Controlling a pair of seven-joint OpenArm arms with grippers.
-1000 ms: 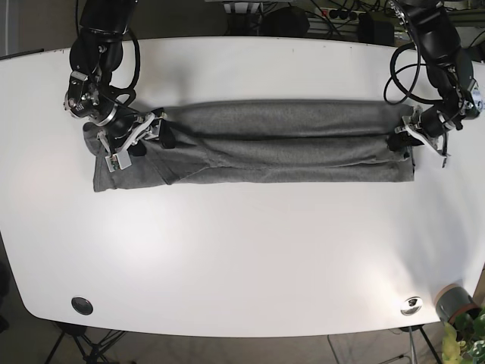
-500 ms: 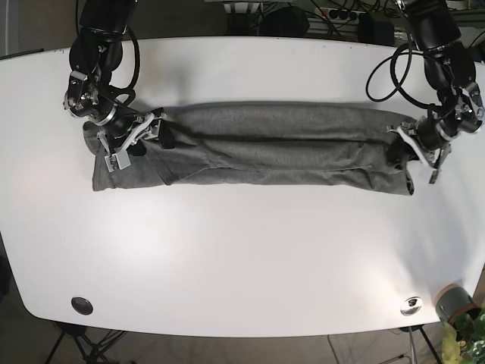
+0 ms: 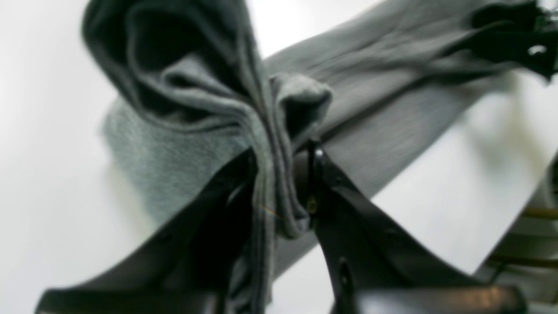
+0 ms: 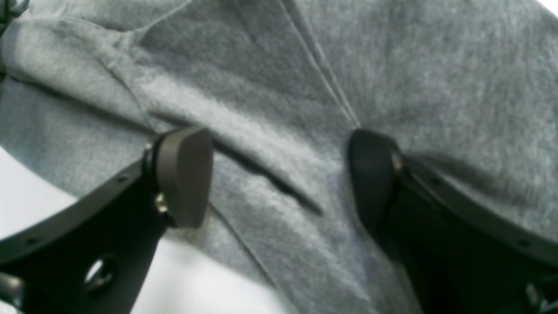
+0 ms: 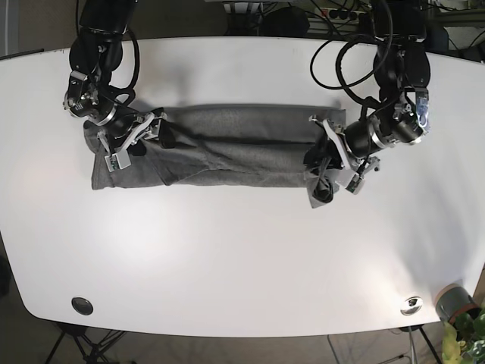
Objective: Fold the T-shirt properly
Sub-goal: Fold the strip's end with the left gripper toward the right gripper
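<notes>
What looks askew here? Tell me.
The T-shirt end pinched by the left pincer is bunched and hangs crooked off the folded strip. The right pincer is open over the other end.

The T-shirt [image 4: 305,78] is grey knit cloth, matt and faintly fuzzy, with stitched seams and a soft heathered grain; close to the left pincer [image 3: 281,187] its bunched hem shows layered edges. That pincer's fingers [image 3: 348,218] are black plastic with a slight sheen and small metal screws. On the right pincer [image 4: 279,174], one pad [image 4: 185,174] looks like dull grey-brown rubber, smooth and matt, on black plastic arms with bolt holes. The bench [image 5: 242,250] is white, smooth and semi-gloss, with soft glare patches.
</notes>
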